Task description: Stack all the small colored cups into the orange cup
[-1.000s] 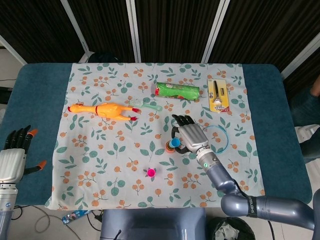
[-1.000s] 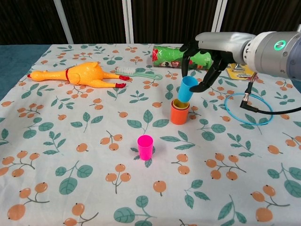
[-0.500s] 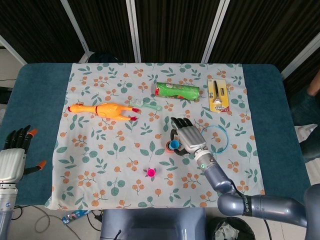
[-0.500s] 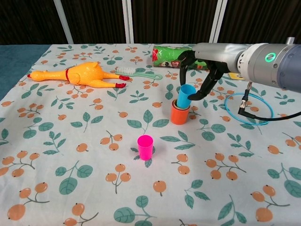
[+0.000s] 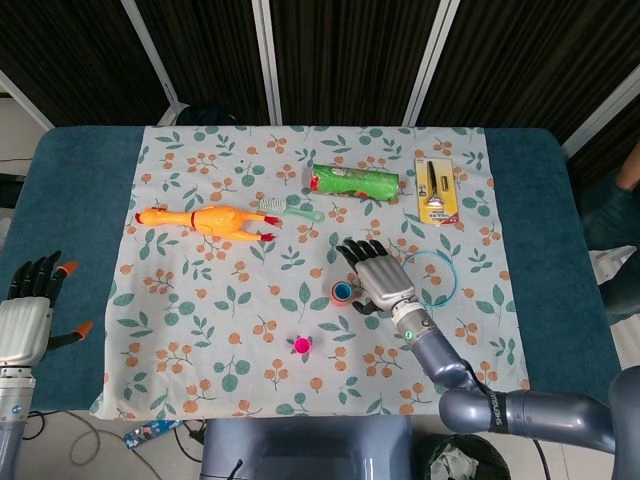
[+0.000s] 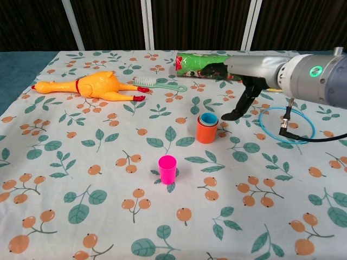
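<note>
On the counter (image 5: 90, 170), over a floral cloth (image 6: 65, 162) printed with leaves and orange berries, three small cups are plainly visible: an orange cup (image 6: 206, 131) standing upright near the middle, a blue cup (image 6: 208, 118) nested inside it with only its rim showing above the orange wall, and a pink cup (image 6: 167, 169) standing alone, apart from the stack and nearer the front edge. A yellow cup sits between the blue and the orange. One rubber chicken (image 6: 89, 86) lies on its side toward the left, one green-handled brush (image 6: 160, 84) lies just beside its feet, one green can (image 6: 203, 64) lies on its side at the back, one packaged tool (image 5: 436, 188) lies to the right of it, and one blue cable loop (image 6: 287, 125) rests flat beside the stack. The right hand (image 5: 377, 274) hovers just beside the orange cup with fingers spread, holding nothing. The left hand (image 5: 30, 305) hovers over the counter's left end, fingers apart and empty. The counter top is dark teal, and dark vertical panels with pale strips stand behind it.
</note>
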Robot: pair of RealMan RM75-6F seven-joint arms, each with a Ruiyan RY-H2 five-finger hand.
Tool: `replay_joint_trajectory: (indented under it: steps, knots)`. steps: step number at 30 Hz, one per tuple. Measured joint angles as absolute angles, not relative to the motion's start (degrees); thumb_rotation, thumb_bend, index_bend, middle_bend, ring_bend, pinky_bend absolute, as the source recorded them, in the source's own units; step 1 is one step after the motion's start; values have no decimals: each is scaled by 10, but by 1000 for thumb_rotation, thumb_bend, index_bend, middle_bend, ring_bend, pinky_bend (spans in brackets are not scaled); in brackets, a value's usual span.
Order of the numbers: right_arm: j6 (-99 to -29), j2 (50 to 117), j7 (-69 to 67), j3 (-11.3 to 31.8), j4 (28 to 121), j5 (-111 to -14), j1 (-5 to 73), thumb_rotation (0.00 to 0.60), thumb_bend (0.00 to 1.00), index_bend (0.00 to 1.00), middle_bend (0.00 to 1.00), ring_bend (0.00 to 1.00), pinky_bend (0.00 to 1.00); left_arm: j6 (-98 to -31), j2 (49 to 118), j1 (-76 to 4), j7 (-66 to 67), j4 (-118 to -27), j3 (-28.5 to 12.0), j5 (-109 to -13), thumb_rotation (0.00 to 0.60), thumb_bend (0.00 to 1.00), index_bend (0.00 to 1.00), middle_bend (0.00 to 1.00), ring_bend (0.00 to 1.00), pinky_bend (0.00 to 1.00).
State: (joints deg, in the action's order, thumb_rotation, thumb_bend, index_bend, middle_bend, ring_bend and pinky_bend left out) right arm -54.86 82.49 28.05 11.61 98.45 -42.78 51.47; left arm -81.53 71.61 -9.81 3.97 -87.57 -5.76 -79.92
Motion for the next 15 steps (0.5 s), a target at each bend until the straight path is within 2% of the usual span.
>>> replay_joint_trajectory:
  steps: [9,15]
  knots:
    - [-669,741,247,84,1031,-555,430,600,336,18,0,0,22,-815,715,-98,36,-878,-56,-802,600,123,143,2,0,0]
    - [-771,664,201,31,1047,-661,329,600,336,11,0,0,22,-816,713,-97,33,-884,-54,-805,600,122,118,2,0,0]
